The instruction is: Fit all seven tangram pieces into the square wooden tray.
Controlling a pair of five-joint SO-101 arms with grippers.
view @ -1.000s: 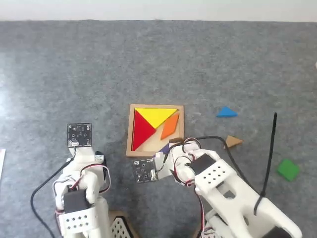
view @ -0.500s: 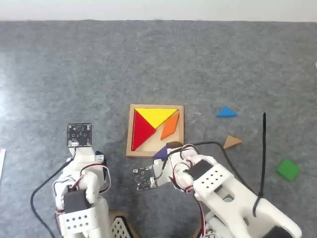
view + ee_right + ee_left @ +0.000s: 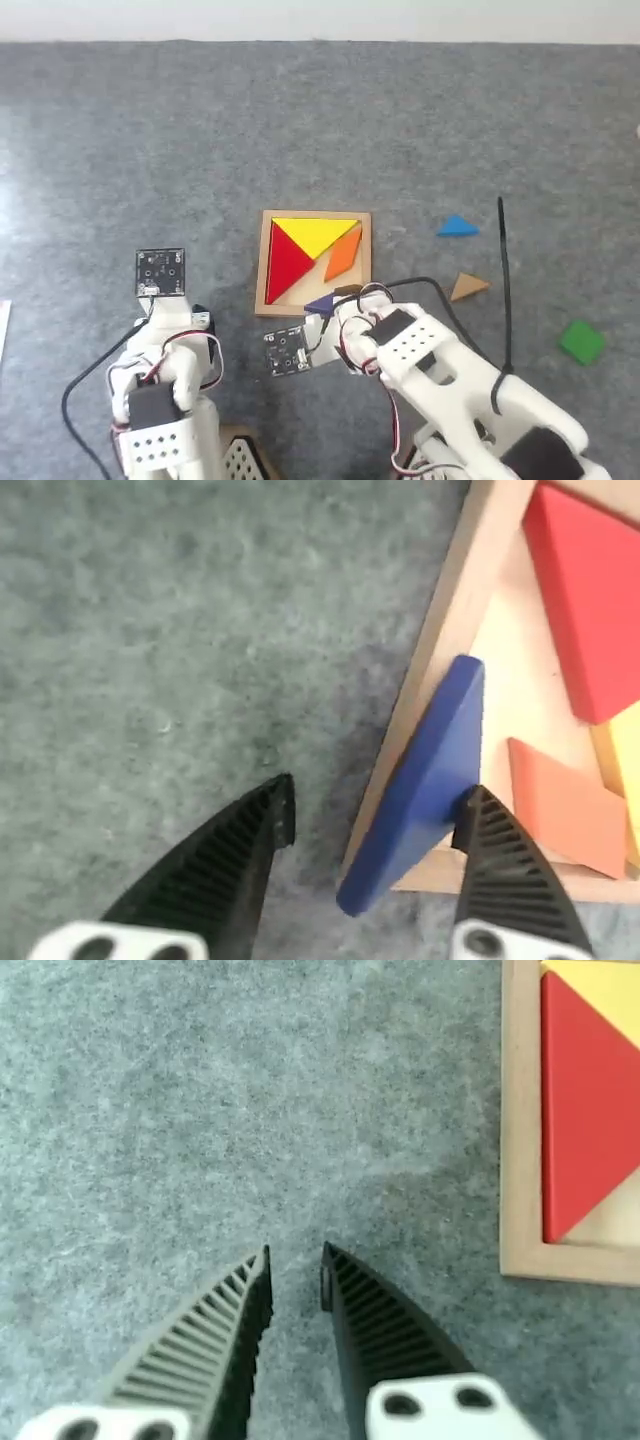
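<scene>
The right end effector (image 3: 378,798) has its fingers wide apart around a dark blue piece (image 3: 425,770), which lies tilted across the near rim of the square wooden tray (image 3: 440,650) and touches one finger. In the tray lie a red triangle (image 3: 287,262), a yellow triangle (image 3: 313,235) and an orange piece (image 3: 344,253). The left end effector (image 3: 295,1255), its fingers a narrow gap apart and gripping nothing, hangs over the grey tabletop (image 3: 150,130) left of the tray, while a light blue triangle (image 3: 457,227), a brown triangle (image 3: 468,287) and a green square (image 3: 581,341) lie to the tray's right.

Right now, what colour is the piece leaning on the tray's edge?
The piece is dark blue, seen best in the right wrist view.
</scene>
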